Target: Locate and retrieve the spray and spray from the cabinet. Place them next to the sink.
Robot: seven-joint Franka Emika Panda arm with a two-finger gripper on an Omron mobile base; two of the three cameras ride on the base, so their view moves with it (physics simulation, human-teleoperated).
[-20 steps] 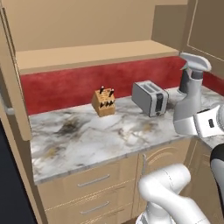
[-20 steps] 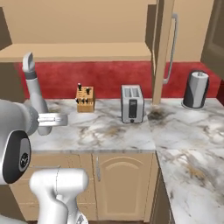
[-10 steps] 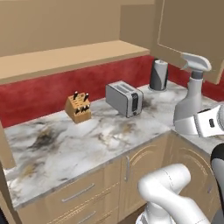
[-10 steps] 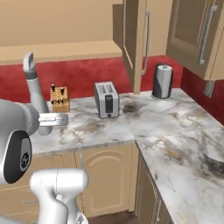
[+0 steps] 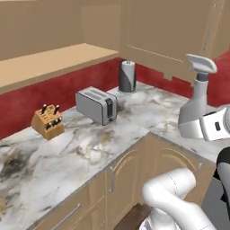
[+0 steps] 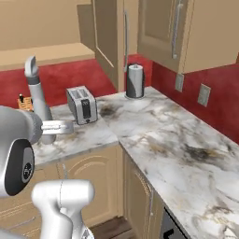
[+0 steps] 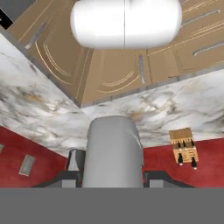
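The gripper [image 7: 113,177] is closed on the spray bottle [image 5: 195,108], a tall pale-grey one with a pistol trigger head. The bottle stands upright in the grip, above the front edge of the marble counter [image 5: 81,152], and it does not touch the counter. In the right base view the same bottle [image 6: 39,105] is seen at the left, in front of the left part of the counter [image 6: 177,149]. In the hand view the body of the bottle [image 7: 113,153] fills the middle between the two dark finger tips [image 7: 69,180].

On the counter behind the bottle stands a silver toaster [image 5: 95,105], well apart from the bottle. To its left, near the red back wall [image 5: 27,101], there is a wooden knife block [image 5: 46,122] with dark handles. In the hand view the knife block [image 7: 185,148] is beside the bottle. Further back, in the corner of the counter, a grey-and-black cylinder roll [image 5: 127,76] stands upright; the right base view shows it [image 6: 135,81] under the wall cabinet [image 6: 205,28].

The wall cabinet has tan doors with long metal handles [image 6: 175,28], and one door [image 6: 108,39] stands open, edge-on to the camera. A plain wooden shelf [image 5: 49,65] runs along the wall above the toaster and the knife block. I cannot tell what is inside the cabinet. Two pale outlets [image 6: 203,94] are on the red wall at the right.
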